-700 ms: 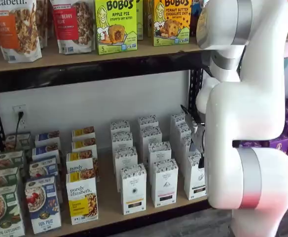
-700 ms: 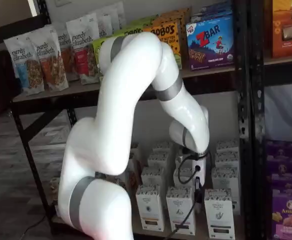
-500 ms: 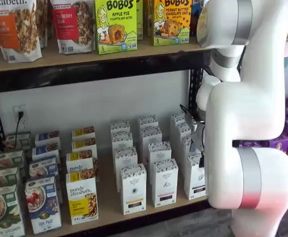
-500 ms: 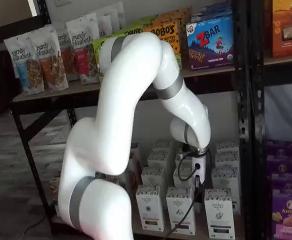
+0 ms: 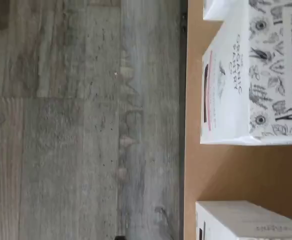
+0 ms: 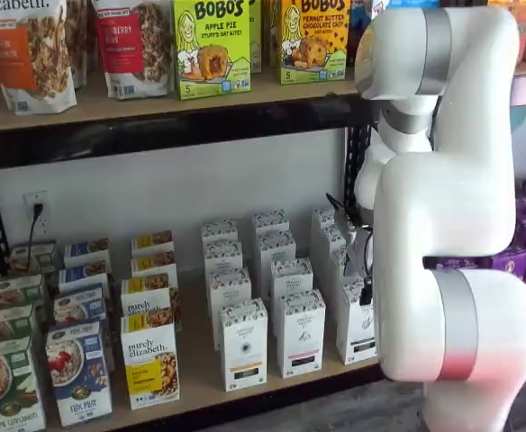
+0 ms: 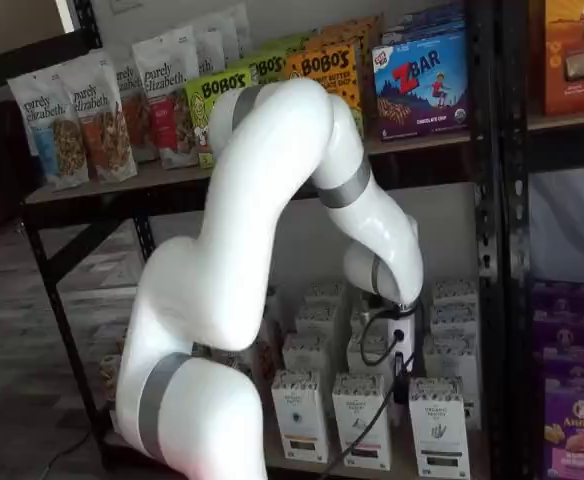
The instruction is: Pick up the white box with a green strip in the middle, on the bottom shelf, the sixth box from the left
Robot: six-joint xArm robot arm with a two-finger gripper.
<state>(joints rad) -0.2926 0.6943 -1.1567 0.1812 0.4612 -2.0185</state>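
The white arm is leaning further rightward, lowering its black-fingered hand (image 7: 401, 385), whose opening I cannot tell, beside the tall white green-striped carton (image 7: 438, 428), which is standing frontmost on the pale plywood tabletop (image 6: 200, 358), within easy reach.

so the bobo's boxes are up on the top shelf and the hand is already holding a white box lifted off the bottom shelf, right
Not quite. The Bobo's boxes are on the top shelf, but no white box is lifted: in both shelf views the hand hangs among the white boxes, which stand on the bottom shelf. The hand grips none.
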